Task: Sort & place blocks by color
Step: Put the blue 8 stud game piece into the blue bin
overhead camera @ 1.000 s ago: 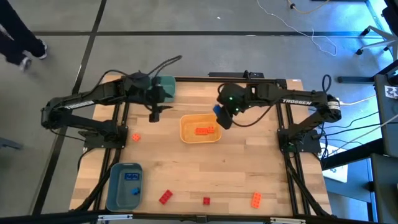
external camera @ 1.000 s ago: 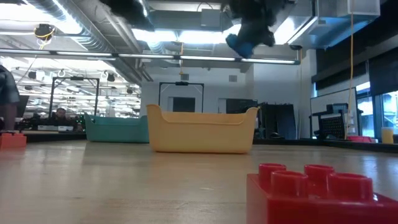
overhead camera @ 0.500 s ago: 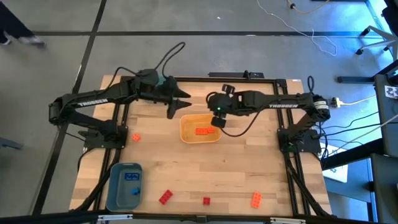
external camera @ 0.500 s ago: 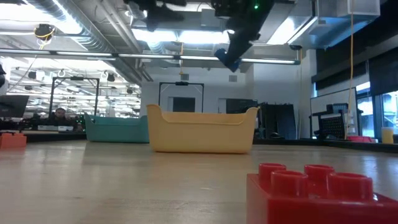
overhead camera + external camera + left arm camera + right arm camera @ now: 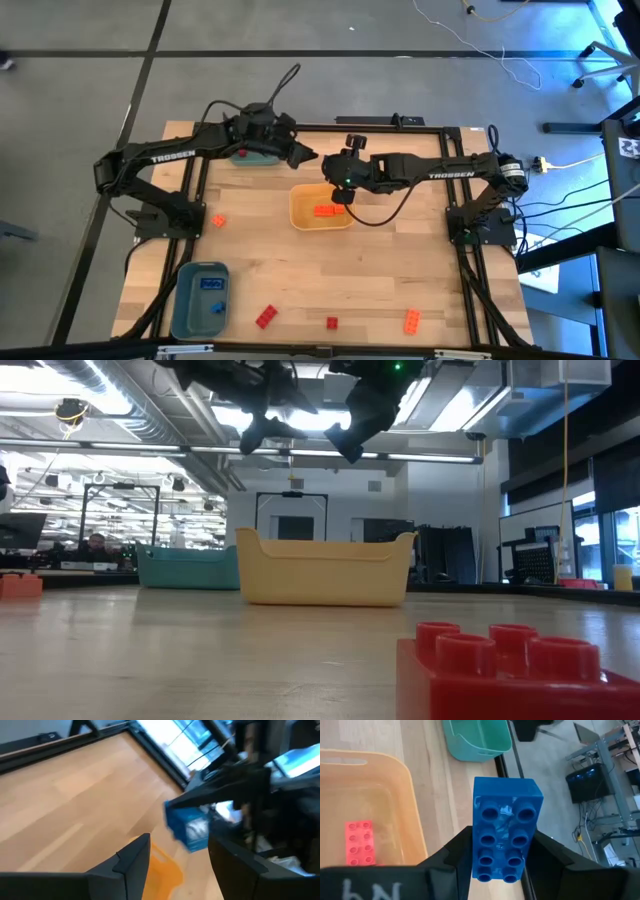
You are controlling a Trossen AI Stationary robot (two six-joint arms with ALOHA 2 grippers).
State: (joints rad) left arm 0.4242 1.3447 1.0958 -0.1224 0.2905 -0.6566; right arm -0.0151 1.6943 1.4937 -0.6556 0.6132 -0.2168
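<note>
The right gripper, squeezing a small blue plastic brick, has swung over above the yellow-orange plastic bin, and the left gripper has come close with fingers wide and empty, probably to take it.

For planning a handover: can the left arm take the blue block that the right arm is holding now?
Probably yes. The left gripper has its jaws open right beside the blue block, which sticks out of the right gripper, nothing between them.
</note>
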